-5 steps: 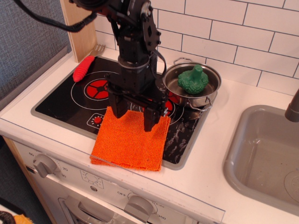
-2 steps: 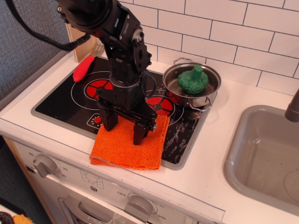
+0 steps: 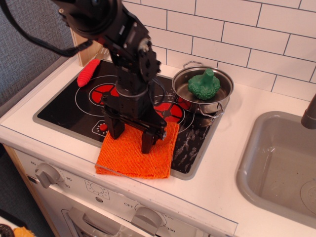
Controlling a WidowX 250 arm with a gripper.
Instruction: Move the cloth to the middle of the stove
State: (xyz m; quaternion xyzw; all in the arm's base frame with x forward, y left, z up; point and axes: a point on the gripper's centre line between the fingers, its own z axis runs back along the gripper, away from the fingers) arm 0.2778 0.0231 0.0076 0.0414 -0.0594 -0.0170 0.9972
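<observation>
The orange ribbed cloth (image 3: 129, 157) lies flat at the front of the black stove (image 3: 64, 106), overhanging its grey front rim onto the white counter. My gripper (image 3: 132, 139) is open, its two black fingers spread apart and pointing down onto the cloth's back half, tips touching or just above the fabric. The arm hides the middle of the stove and part of both red burners (image 3: 104, 92).
A steel pot (image 3: 225, 98) holding a green toy vegetable (image 3: 203, 85) sits on the stove's back right corner. A small red ridged toy (image 3: 88, 72) lies at the back left. The grey sink (image 3: 281, 163) is to the right. Oven knobs line the front panel.
The gripper has come down and toward the front-left, its fingers now lower on the cloth. The cloth's back edge looks pushed slightly forward.
</observation>
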